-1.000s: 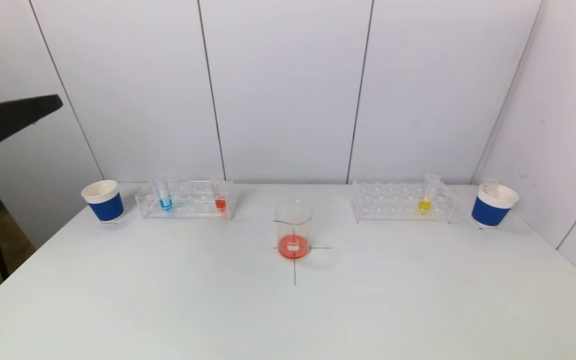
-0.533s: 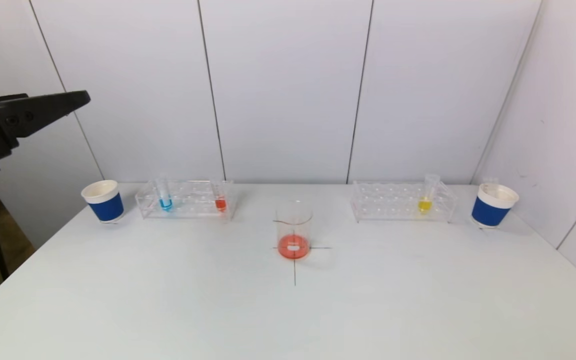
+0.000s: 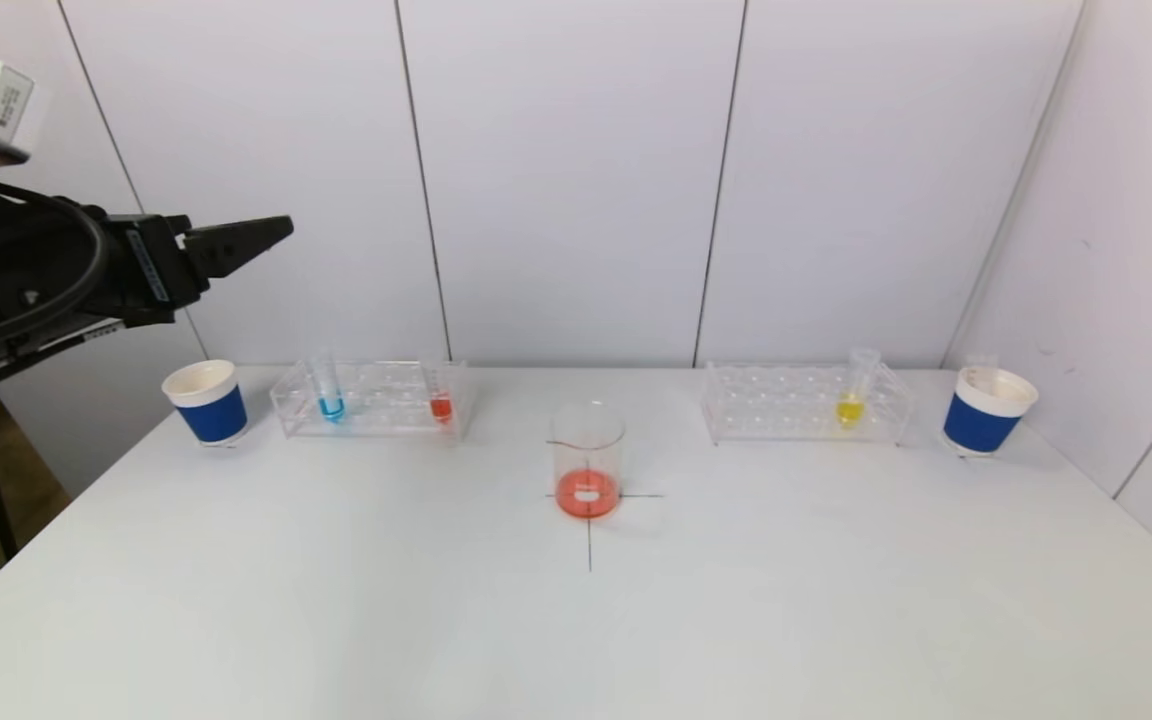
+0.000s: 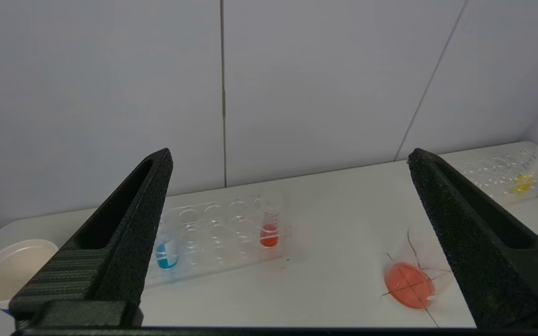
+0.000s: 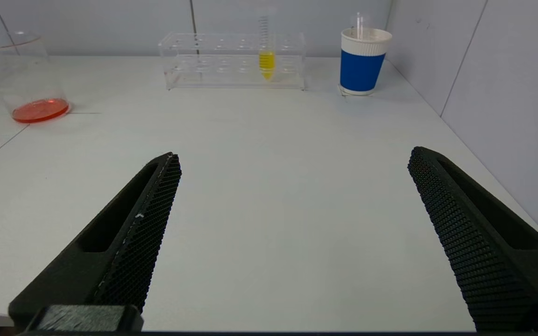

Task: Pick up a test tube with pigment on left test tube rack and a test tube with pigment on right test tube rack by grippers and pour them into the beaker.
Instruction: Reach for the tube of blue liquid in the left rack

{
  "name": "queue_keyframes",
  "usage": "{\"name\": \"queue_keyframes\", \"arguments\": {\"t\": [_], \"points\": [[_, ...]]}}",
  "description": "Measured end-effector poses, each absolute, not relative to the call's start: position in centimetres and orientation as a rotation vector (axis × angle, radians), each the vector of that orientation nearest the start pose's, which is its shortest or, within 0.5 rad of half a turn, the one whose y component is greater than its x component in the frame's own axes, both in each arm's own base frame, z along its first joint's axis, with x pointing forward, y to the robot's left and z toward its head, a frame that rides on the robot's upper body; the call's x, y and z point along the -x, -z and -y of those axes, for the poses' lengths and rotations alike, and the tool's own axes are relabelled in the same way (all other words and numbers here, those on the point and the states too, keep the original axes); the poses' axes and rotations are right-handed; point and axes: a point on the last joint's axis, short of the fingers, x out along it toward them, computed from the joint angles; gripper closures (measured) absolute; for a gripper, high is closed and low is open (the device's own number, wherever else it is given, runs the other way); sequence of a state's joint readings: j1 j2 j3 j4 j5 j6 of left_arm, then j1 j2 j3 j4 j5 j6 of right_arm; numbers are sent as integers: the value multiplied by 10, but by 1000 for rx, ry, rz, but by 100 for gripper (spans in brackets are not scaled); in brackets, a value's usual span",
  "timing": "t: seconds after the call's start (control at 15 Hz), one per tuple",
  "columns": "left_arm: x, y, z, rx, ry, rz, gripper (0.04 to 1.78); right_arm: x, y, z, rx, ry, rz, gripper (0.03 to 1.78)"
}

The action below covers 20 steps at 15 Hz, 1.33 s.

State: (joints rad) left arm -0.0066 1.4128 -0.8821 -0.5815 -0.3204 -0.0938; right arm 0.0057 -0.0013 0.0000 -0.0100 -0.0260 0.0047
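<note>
The clear left rack (image 3: 371,400) holds a blue-pigment tube (image 3: 328,390) and a red-pigment tube (image 3: 441,397). The clear right rack (image 3: 804,403) holds a yellow-pigment tube (image 3: 853,392). A glass beaker (image 3: 587,460) with red liquid stands at the table's middle on a cross mark. My left gripper (image 3: 266,232) is open and empty, high above the table's far left, short of the left rack; in the left wrist view (image 4: 287,156) the red tube (image 4: 269,226) lies between its fingers. My right gripper (image 5: 292,156) is open and empty, low over the near right table, out of the head view.
A blue-banded paper cup (image 3: 206,402) stands left of the left rack; another (image 3: 983,410) stands right of the right rack with a clear tube in it. White wall panels close the back and right. A person's hand shows at the far left edge.
My left arm has swung in from the left edge, down and to the right, with its gripper now reaching toward the left rack. Nothing on the table has moved.
</note>
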Motion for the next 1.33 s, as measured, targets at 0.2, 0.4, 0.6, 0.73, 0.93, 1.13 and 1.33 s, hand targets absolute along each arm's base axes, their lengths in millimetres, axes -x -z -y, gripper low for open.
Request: {"name": "queue_keyframes", "arguments": {"t": [0.2,0.4,0.6,0.73,0.93,1.13,1.33], "points": [[-275,-257,-1,85,340,21,6,23,-77,1,-4,20,12,4],[-301,-233,-6,87,337,7,6,23,-76,1,-5,20,11,4],[-323,-210,-9,89,338,-8,6,23,-77,1,-5,20,12,4],[-335,-197,-12,90,348,-11,6,23,-77,1,-4,20,12,4],[-347,-179,-14,96,352,-37,6,23,-77,1,-4,20,12,4],[-356,-165,-19,94,339,-28,6,23,-77,1,-5,20,12,4],[-359,-151,-27,93,321,-31,6,23,-77,1,-5,21,12,4]]}}
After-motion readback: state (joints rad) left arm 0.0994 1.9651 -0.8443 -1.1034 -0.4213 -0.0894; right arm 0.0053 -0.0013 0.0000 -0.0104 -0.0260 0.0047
